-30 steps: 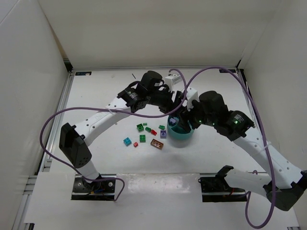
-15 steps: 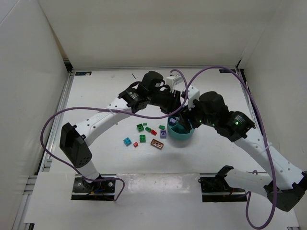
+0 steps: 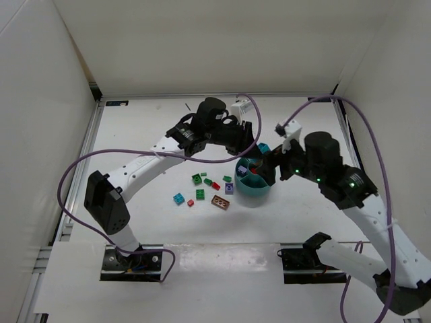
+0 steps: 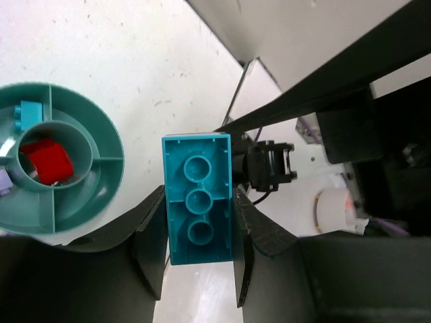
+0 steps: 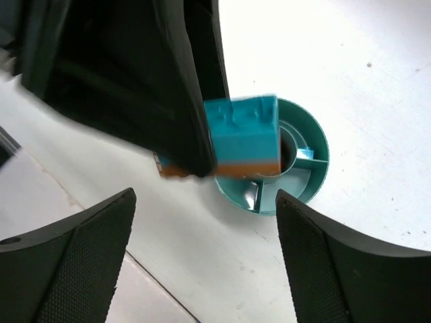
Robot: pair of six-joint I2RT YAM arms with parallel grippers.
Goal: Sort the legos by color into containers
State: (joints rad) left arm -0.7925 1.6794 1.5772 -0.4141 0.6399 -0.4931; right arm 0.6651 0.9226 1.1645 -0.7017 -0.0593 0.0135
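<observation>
My left gripper (image 4: 199, 202) is shut on a teal-blue lego brick (image 4: 197, 195), hollow underside towards the camera, just above and behind the teal divided bowl (image 3: 252, 200). The brick (image 5: 241, 131) also shows in the right wrist view, hanging over the bowl (image 5: 316, 145). The centre cup holds a red brick (image 4: 44, 160), and one wedge holds a small blue brick (image 4: 30, 113). My right gripper (image 5: 204, 202) stands wide open and empty, right of the bowl (image 3: 273, 165). Several loose legos lie left of the bowl: green (image 3: 196, 178), red (image 3: 216, 186), purple (image 3: 229, 189), blue (image 3: 178, 198), brown (image 3: 220, 202).
White walls close the table on three sides. Purple cables loop from both arms above the work area. Both arm bases (image 3: 131, 259) sit at the near edge.
The right gripper has opened wider and moved only slightly, still close to the bowl. The left gripper has closed on the teal-blue brick and stays over the bowl's back edge.
</observation>
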